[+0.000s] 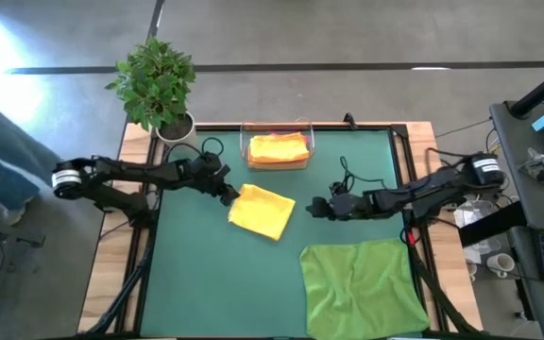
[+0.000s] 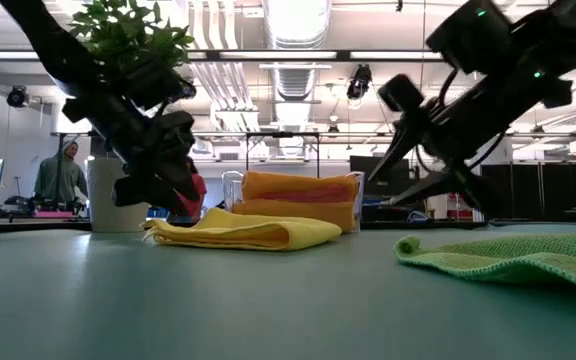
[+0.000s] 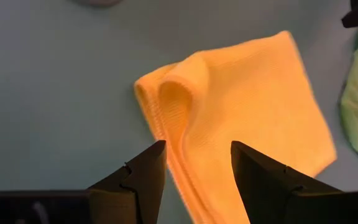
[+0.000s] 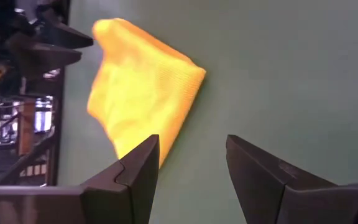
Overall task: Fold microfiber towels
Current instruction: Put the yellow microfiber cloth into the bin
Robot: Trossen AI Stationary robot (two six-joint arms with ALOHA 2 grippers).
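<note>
Folded yellow towel (image 1: 263, 211) (claws apart)

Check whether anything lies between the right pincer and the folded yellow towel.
Nothing visible does. The right pincer hangs open beside the folded yellow towel, with only bare green mat between them. The left pincer, also open, is at the towel's opposite edge, out of that path.

Both arms reach inward, low. Left claw (image 1: 231, 195) fingers parted; right claw (image 1: 317, 208) fingers parted, holding nothing.
</note>
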